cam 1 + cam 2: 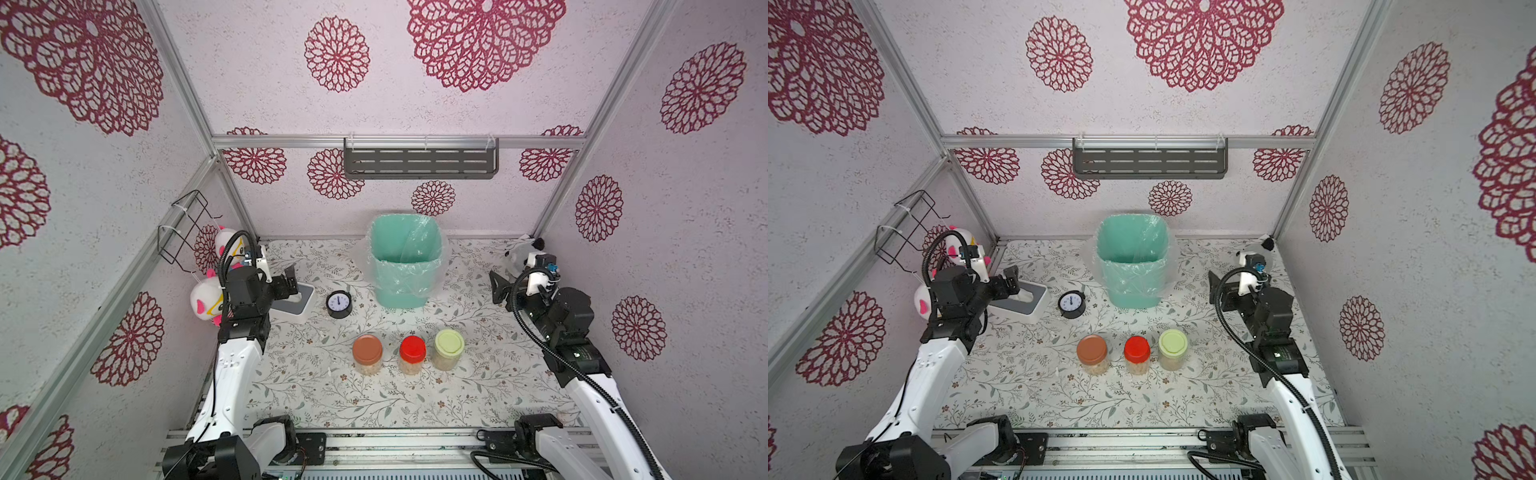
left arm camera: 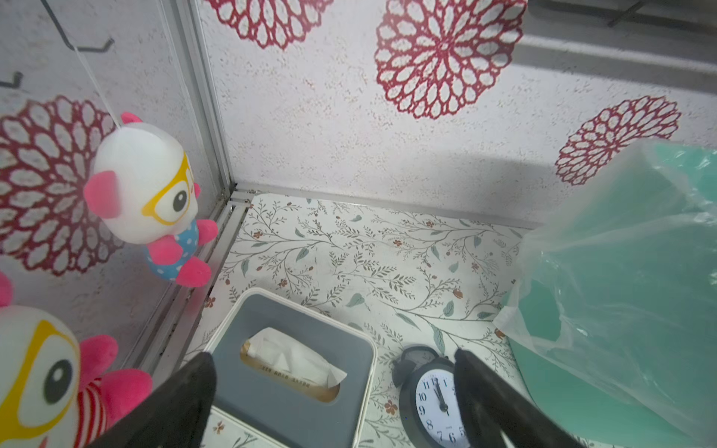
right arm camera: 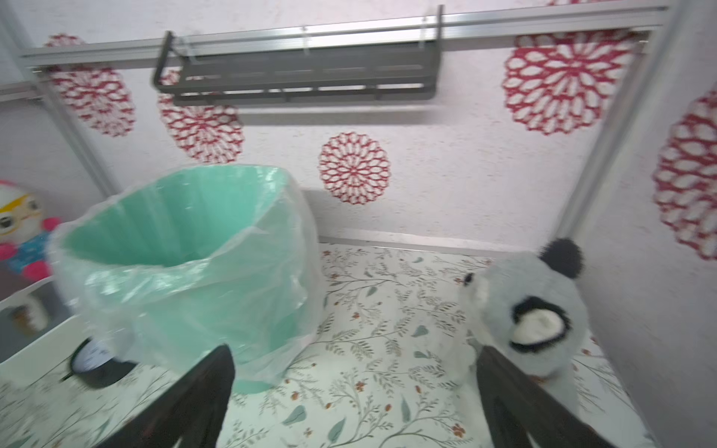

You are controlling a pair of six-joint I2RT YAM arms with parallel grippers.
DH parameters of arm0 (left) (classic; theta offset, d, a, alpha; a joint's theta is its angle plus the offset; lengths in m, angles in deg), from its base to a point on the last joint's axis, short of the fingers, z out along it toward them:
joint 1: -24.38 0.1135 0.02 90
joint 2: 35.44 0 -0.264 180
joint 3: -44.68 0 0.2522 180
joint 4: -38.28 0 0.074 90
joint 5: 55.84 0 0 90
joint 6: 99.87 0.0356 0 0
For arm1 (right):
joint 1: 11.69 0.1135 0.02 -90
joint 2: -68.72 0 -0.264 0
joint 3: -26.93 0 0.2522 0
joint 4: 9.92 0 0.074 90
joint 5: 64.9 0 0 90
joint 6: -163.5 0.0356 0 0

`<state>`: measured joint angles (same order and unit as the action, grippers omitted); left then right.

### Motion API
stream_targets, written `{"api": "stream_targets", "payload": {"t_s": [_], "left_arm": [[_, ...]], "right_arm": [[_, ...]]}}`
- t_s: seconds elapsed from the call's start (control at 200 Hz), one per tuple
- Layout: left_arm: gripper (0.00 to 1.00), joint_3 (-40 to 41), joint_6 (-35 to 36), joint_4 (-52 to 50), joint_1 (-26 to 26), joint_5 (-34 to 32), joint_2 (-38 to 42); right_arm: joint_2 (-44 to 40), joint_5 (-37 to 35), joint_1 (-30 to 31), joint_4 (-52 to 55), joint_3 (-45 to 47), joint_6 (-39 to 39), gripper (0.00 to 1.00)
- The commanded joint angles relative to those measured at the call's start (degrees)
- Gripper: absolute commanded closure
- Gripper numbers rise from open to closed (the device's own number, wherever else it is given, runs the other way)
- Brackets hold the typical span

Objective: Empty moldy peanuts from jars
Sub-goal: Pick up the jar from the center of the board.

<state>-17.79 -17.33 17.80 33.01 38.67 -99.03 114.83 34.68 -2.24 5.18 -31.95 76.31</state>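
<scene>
Left claw [image 2: 333, 357]: its black fingers are standing wide apart and gripping nothing. It is hovering over the white tissue box with a grey top [image 1: 306, 302], beside the small round black alarm clock [image 1: 339, 304], probably parked there to keep the middle clear.
Right claw [image 3: 355, 353]: it is likewise gaping and empty, hanging high near the grey plush panda with black ears [image 3: 531, 306] at the far right of the worktop [image 1: 316, 374].
Jars: three small clear cylindrical jars are standing upright in a row at mid-worktop, well apart from both claws. They are wearing screw lids of brown-orange [image 1: 367, 351], red [image 1: 412, 349] and pale yellow-green [image 1: 449, 344].
Peanuts [image 1: 368, 368]: the tan nuts are showing through the jar walls, and none are lying outside.
Bin [image 1: 400, 286]: the teal plastic bin lined with clear film is sitting open behind the jars, probably placed to catch the pour.
Step in hand: emptying is not yet starting. Unscrewing is probably calling for one claw steadying a jar while the other is turning the lid.
</scene>
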Motion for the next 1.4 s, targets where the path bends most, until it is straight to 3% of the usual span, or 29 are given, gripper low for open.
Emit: {"api": "stream_targets", "payload": {"t_s": [0.0,0.21,0.435,0.655,0.941,1.396], "left_arm": [[0.03,-0.76,-0.09,-2.71,-0.11,1.10,-1.76],[0.03,-1.30,-0.80,-3.90,-0.17,0.43,-3.71],[0.03,-1.04,-1.02,-4.27,-0.16,-1.38,-4.35],[0.03,-0.69,-0.19,-4.79,-0.01,-2.59,-4.96],[0.03,-1.12,1.00,-6.44,0.11,-2.75,-6.64],[0.03,-1.32,1.29,-7.14,0.43,-6.38,-7.65]], "right_arm": [[1.64,8.53,4.60,11.79,-5.63,-3.54,0.01],[9.91,13.93,16.49,23.14,-15.85,-7.83,0.02],[23.06,9.08,31.74,32.53,-24.89,-12.50,0.02],[33.56,6.31,41.22,33.26,-30.06,-12.94,0.01],[45.04,5.47,47.58,33.28,-35.45,-12.83,0.01],[56.55,0.19,50.97,36.36,-41.89,-12.83,0.01]]}}
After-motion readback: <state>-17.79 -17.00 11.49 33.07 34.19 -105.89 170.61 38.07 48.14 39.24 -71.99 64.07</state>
